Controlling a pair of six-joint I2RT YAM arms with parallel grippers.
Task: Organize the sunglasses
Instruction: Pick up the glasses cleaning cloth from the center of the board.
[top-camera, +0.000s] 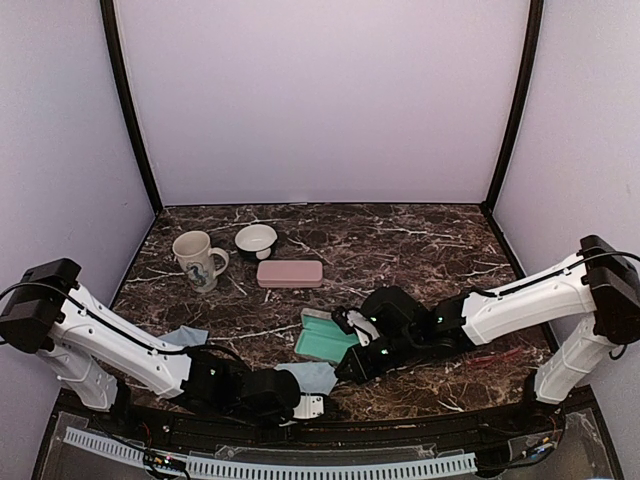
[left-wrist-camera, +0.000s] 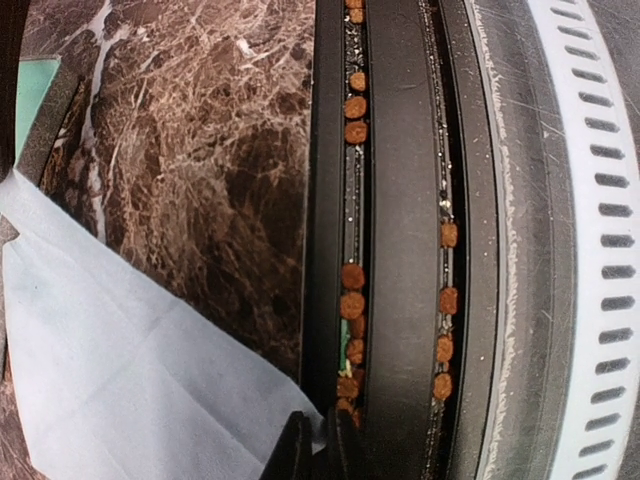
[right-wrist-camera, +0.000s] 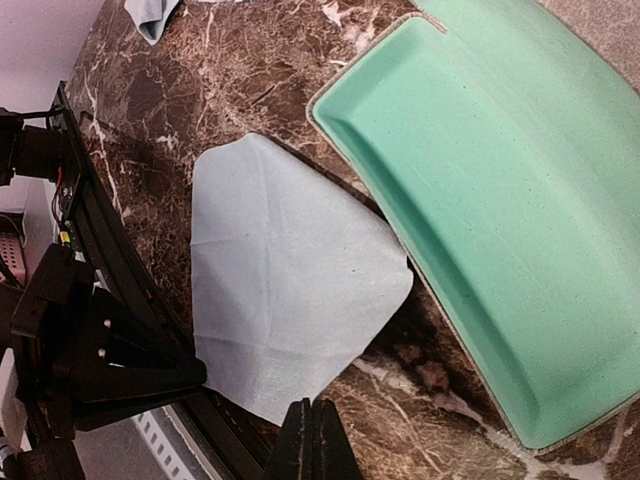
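Note:
A thin red pair of sunglasses (top-camera: 495, 355) lies on the marble under my right forearm, mostly hidden by it. An open case with a green lining (top-camera: 325, 337) (right-wrist-camera: 500, 200) sits at mid-table. A light-blue cloth (top-camera: 312, 376) (left-wrist-camera: 110, 370) (right-wrist-camera: 290, 290) lies just in front of it at the near edge. My left gripper (top-camera: 310, 405) (left-wrist-camera: 320, 430) is low at the table's front rail, closing on a corner of that cloth. My right gripper (top-camera: 347, 372) (right-wrist-camera: 313, 410) hovers at the cloth's right edge beside the case, shut on a corner of the cloth.
A closed pink case (top-camera: 290, 273) lies behind the open one. A mug (top-camera: 198, 260) and a small bowl (top-camera: 256, 240) stand at the back left. A second light-blue cloth (top-camera: 185, 337) lies by the left arm. The black front rail (left-wrist-camera: 400, 240) runs right next to the left gripper.

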